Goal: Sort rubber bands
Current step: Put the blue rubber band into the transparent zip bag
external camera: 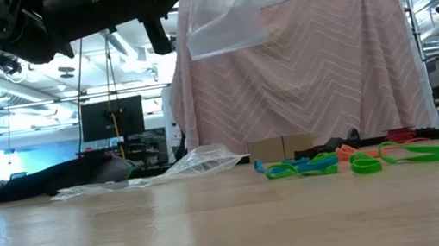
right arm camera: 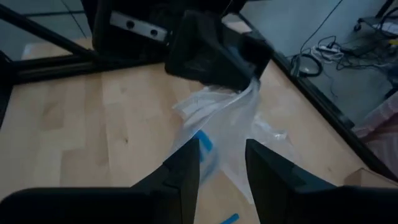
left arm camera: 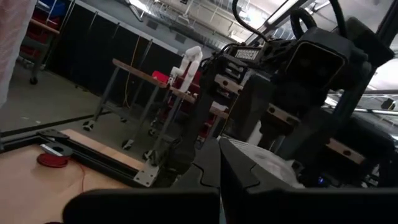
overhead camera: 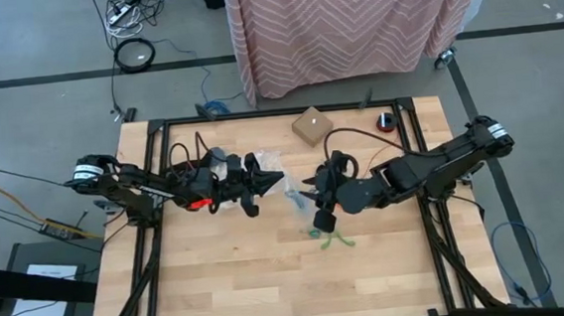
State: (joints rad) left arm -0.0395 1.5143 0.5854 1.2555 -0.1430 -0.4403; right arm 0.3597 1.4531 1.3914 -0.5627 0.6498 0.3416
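Bagging a band: left gripper (overhead camera: 282,182) clamped on the clear plastic zip bag (right arm camera: 217,124) at frame centre.
Right gripper (right arm camera: 222,163), fingers apart, should approach the bag mouth squarely; green and blue rubber bands (external camera: 364,159) lie lower right.

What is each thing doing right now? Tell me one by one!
Left gripper: fingers shut on the clear bag, holding it up.
Clear bag: hanging in the air, a blue band inside.
Right gripper: fingers apart beside the bag.
Rubber bands: lying loose on the table.
Cardboard box: closed.
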